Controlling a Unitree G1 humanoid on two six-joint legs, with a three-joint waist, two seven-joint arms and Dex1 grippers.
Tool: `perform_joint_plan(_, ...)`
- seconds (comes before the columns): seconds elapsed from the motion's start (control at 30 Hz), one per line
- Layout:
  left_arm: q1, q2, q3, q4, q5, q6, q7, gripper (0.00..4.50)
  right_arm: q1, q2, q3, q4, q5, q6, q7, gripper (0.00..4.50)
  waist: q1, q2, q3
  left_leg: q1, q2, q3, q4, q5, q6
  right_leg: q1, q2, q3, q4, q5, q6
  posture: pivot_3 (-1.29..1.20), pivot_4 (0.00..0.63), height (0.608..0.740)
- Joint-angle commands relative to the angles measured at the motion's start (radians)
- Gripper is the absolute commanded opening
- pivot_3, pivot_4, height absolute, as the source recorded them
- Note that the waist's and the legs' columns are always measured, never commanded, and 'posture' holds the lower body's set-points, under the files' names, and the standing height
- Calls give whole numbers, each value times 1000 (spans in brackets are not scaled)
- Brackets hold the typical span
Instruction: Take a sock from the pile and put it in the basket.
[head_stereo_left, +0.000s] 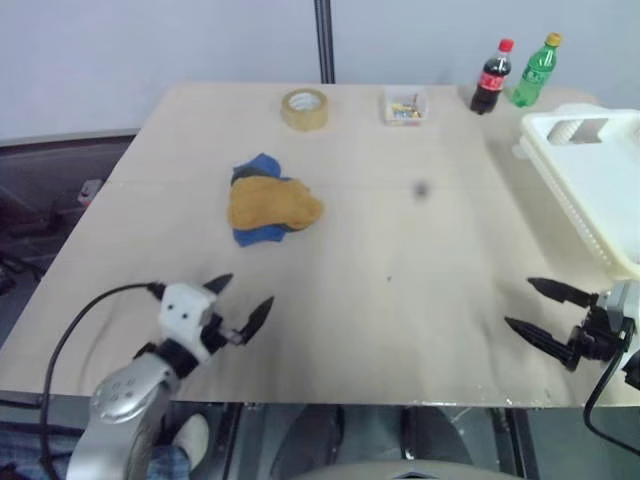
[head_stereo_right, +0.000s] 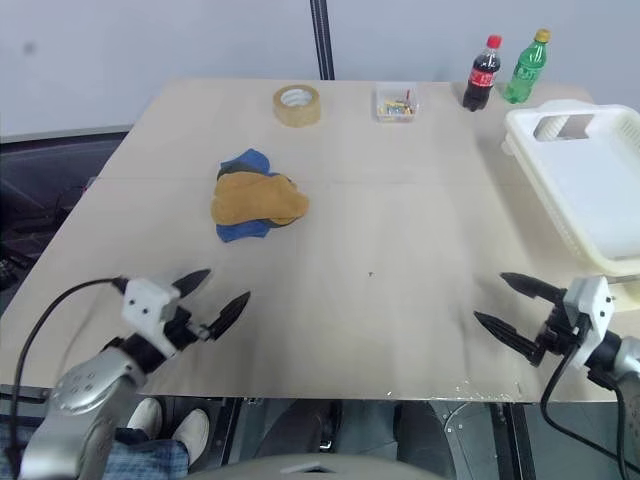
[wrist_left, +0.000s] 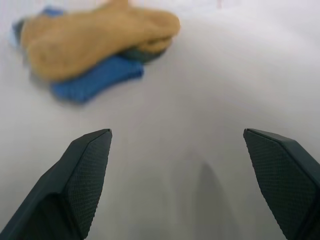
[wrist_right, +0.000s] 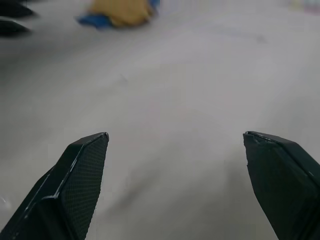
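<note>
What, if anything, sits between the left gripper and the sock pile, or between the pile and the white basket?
Nothing visible. Bare table lies between the open left gripper and the pile. The way from the pile to the basket at the table's right edge is also clear; the tape roll, small clear box and two bottles stand farther back.

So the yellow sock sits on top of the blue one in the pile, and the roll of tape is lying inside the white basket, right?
Not quite. The roll of tape lies on the bare table, far from the white basket, as the left eye view shows. The yellow sock does sit on top of the blue one in the pile.
</note>
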Motion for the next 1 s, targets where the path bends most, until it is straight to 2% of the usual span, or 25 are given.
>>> perform_joint_plan(0.03,-89,-23,-43,31,61,9,64,4500,-27,14,17,-124,54,44,-46,4460,-1,0,0,0,0,0,0,0,0,0,0,-1,0,0,0,0,150,740)
perform_joint_plan(0.27,-224,-40,-53,112,58,4,61,4500,-65,36,47,-230,81,100,-129,4460,-1,0,0,0,-1,0,1,0,0,-1,1,-1,1,1,0,0,150,740)
perform_joint_plan(0.43,-352,-61,-112,236,95,21,72,4500,-54,37,58,-264,96,121,-144,4460,3,0,0,-1,-3,-1,1,0,0,0,1,-3,1,1,1,0,150,740)
perform_joint_plan(0.5,-431,-99,-146,294,106,23,87,4500,-49,37,60,-274,97,127,-148,4460,3,0,0,-1,-3,-1,2,0,0,0,1,-3,1,1,1,0,150,740)
perform_joint_plan(0.7,-631,-196,-231,449,204,-26,161,4500,-9,42,58,-326,99,137,-172,4460,-1,-1,1,-1,-4,-1,4,1,0,0,2,-2,4,2,3,0,150,740)
perform_joint_plan(0.83,-707,-225,-277,555,303,-28,242,4500,21,44,56,-354,88,136,-188,4460,-5,-1,1,-1,-4,0,4,1,-1,-1,2,-1,4,2,3,0,150,740)
perform_joint_plan(1.0,-790,-259,-290,654,358,15,311,4500,36,48,48,-356,70,124,-206,4460,-2,-2,1,-1,-5,0,5,1,-1,-1,3,-1,5,2,3,0,150,740)
